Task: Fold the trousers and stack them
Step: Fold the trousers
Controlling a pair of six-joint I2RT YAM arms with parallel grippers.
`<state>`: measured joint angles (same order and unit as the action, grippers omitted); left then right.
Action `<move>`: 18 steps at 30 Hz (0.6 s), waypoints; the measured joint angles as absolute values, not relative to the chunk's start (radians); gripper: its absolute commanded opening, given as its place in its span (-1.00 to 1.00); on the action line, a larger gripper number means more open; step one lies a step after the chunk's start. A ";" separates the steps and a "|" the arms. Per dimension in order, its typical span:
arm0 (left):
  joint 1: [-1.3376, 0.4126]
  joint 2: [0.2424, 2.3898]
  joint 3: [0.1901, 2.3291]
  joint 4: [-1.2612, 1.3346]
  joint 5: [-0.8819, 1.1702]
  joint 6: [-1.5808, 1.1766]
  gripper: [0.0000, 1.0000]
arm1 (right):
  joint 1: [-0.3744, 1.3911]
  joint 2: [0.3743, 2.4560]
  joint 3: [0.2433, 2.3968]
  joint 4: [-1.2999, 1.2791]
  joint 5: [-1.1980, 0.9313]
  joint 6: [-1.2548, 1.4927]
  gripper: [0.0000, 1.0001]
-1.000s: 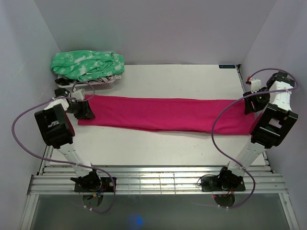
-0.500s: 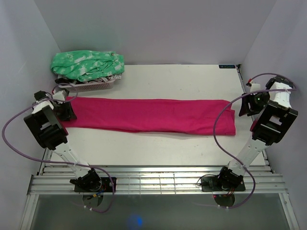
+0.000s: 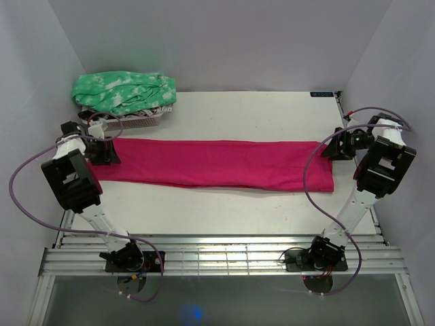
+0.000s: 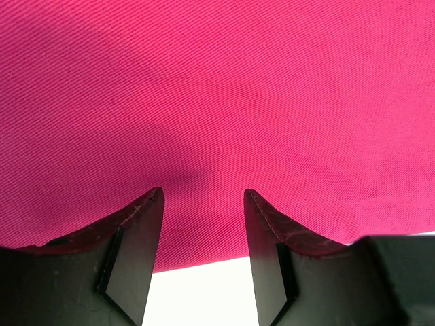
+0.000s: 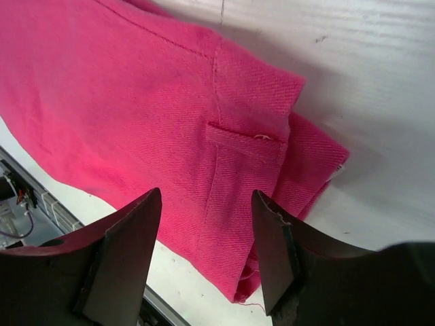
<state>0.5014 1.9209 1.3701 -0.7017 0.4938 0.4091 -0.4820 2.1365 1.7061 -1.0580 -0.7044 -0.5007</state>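
Note:
The magenta-pink trousers (image 3: pixel 211 163) lie flat in a long strip across the table, one leg folded onto the other. My left gripper (image 3: pixel 103 153) is open and empty, low over their left end; pink fabric (image 4: pixel 224 102) fills the left wrist view above the fingertips. My right gripper (image 3: pixel 333 149) is open and empty just above the right end, where the waistband and a pocket (image 5: pixel 245 142) show in the right wrist view.
A green-and-white mottled garment (image 3: pixel 124 91) is piled on a white basket (image 3: pixel 132 122) at the back left, close to my left arm. White tabletop (image 3: pixel 258 112) lies behind the trousers, and a metal rail (image 3: pixel 217 255) runs along the near edge.
The trousers slid left and now lie still. My left gripper moved left, then back right and away. My right gripper moved down and left above the right end.

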 measured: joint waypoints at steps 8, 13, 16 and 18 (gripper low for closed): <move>0.504 1.920 1.337 -0.673 0.498 0.406 0.22 | -0.484 2.134 1.612 -1.051 -0.692 -0.503 0.39; 0.504 1.917 1.285 -0.648 0.506 0.407 0.22 | -0.500 2.113 1.612 -1.056 -0.660 -0.506 0.47; 0.505 1.916 1.282 -0.640 0.510 0.407 0.22 | -0.520 2.091 1.612 -1.069 -0.657 -0.509 0.52; 0.505 1.916 1.278 -0.633 0.513 0.407 0.22 | -0.537 2.080 1.614 -1.085 -0.653 -0.513 0.51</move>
